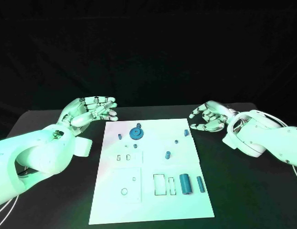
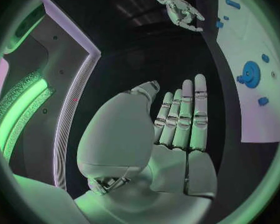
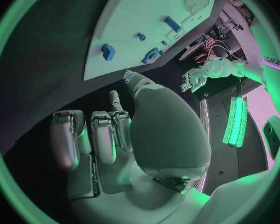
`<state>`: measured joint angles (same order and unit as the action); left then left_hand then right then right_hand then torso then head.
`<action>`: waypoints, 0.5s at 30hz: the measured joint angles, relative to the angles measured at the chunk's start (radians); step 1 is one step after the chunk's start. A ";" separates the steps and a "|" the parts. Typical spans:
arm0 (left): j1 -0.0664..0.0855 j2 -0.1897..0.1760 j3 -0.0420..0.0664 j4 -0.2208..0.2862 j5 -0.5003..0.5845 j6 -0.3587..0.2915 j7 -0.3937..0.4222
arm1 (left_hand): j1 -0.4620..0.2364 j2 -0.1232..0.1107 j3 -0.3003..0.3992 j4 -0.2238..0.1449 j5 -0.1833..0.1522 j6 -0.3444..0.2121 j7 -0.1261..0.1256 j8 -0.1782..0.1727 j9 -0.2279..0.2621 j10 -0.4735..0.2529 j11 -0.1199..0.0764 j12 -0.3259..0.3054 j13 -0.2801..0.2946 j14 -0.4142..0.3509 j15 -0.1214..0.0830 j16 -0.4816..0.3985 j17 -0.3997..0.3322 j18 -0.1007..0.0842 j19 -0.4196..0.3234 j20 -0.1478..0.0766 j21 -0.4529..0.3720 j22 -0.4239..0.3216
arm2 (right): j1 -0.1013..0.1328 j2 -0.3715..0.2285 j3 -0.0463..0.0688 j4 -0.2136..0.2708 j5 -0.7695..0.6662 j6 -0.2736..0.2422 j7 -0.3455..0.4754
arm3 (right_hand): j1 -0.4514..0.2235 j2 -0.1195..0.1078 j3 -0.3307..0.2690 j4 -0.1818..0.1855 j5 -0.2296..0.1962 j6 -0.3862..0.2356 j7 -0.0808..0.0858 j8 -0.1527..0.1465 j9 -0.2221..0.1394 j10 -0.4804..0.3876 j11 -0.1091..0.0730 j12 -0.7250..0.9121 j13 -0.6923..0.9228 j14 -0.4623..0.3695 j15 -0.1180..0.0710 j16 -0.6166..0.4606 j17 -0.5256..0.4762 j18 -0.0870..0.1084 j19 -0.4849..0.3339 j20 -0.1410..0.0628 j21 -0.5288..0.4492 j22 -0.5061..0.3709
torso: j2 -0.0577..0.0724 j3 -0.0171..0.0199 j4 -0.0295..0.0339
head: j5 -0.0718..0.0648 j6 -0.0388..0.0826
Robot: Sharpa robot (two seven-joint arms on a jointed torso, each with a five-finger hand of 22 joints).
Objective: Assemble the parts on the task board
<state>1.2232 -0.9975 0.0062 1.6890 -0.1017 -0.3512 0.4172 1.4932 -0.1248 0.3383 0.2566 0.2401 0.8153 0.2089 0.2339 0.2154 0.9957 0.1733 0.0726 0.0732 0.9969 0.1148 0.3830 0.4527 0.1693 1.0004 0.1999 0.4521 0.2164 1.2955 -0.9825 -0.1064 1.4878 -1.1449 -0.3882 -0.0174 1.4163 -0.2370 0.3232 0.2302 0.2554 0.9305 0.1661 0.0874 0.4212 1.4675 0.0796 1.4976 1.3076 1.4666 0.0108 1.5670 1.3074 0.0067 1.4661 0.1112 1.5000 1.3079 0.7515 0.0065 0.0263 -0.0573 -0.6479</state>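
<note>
The white task board (image 1: 148,200) lies in the middle of the black table. A blue gear (image 1: 136,132) sits near its far edge, with small blue parts (image 1: 168,154) scattered around it. Two blue cylinders (image 1: 185,183) lie side by side near the front right. My left hand (image 1: 93,110) hovers off the board's far left corner, fingers apart and holding nothing. My right hand (image 1: 210,117) hovers off the far right corner, fingers loosely bent and empty. The left wrist view shows the left hand (image 2: 171,129), the gear (image 2: 251,74) and the right hand (image 2: 180,7). The right wrist view shows the right hand (image 3: 115,134), the gear (image 3: 152,55) and the board (image 3: 146,10).
Outlined slots and holes (image 1: 164,183) mark the board's near half. Black table (image 1: 245,191) surrounds the board on all sides. A dark curtain hangs behind the table. The left hand (image 3: 199,77) appears far across the board in the right wrist view.
</note>
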 measured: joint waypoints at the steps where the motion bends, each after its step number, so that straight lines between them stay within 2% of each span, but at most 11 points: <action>1: 0.000 0.001 0.000 -0.001 0.000 0.000 0.000 | 0.000 0.000 0.000 0.000 0.000 0.000 0.000 0.000 0.000 0.000 0.000 0.000 0.000 0.000 0.000 0.000 0.000 0.000 0.000 0.000 0.000 0.000 | -0.004 -0.003 -0.001 -0.004 0.002 0.004 0.007 | 0.000 0.000 0.000 0.000 0.000 0.000 0.000 0.000 0.000 0.000 0.000 0.000 0.000 0.000 0.000 0.000 0.000 0.000 0.000 0.000 0.000 0.000 | 0.000 0.0005 -0.0005 | -0.001 0.000; 8: 0.000 0.003 0.000 -0.007 0.000 0.000 0.000 | 0.000 0.000 0.000 0.000 0.000 0.000 0.000 0.000 0.000 0.000 0.000 0.000 0.000 0.000 0.000 0.000 0.001 0.000 0.000 0.000 0.000 0.000 | -0.024 -0.005 -0.003 -0.019 0.002 0.023 0.033 | 0.000 0.000 0.000 0.000 0.000 -0.003 0.003 -0.004 0.000 0.000 0.000 0.000 0.000 0.000 0.000 0.000 0.000 0.000 0.000 0.000 0.000 0.000 | 0.000 0.0019 0.0000 | -0.005 -0.004; 15: -0.001 0.004 0.000 -0.009 0.000 0.000 0.001 | 0.000 0.000 0.000 0.000 0.000 0.000 0.000 0.000 0.000 0.000 0.000 0.000 0.000 0.000 0.000 0.000 0.001 0.000 0.000 0.000 0.000 0.000 | -0.035 0.021 -0.003 -0.047 0.010 0.027 0.037 | 0.000 0.000 0.000 0.000 0.000 -0.003 0.003 -0.004 -0.001 0.000 0.000 0.000 0.000 0.000 0.000 0.000 0.000 0.000 0.000 0.000 0.000 0.000 | 0.001 -0.0009 0.0017 | -0.006 -0.005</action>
<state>1.2225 -0.9931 0.0060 1.6795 -0.1016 -0.3507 0.4177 1.4932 -0.1248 0.3383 0.2566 0.2401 0.8153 0.2090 0.2339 0.2152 0.9956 0.1733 0.0726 0.0733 0.9969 0.1148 0.3830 0.4534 0.1692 1.0004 0.1999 0.4521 0.2163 1.2609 -0.9615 -0.1090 1.4403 -1.1349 -0.3610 0.0194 1.4163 -0.2370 0.3232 0.2302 0.2553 0.9277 0.1689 0.0837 0.4204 1.4675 0.0795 1.4976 1.3075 1.4666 0.0107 1.5670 1.3074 0.0068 1.4661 0.1112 1.5003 1.3077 0.7520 0.0057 0.0280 -0.0634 -0.6524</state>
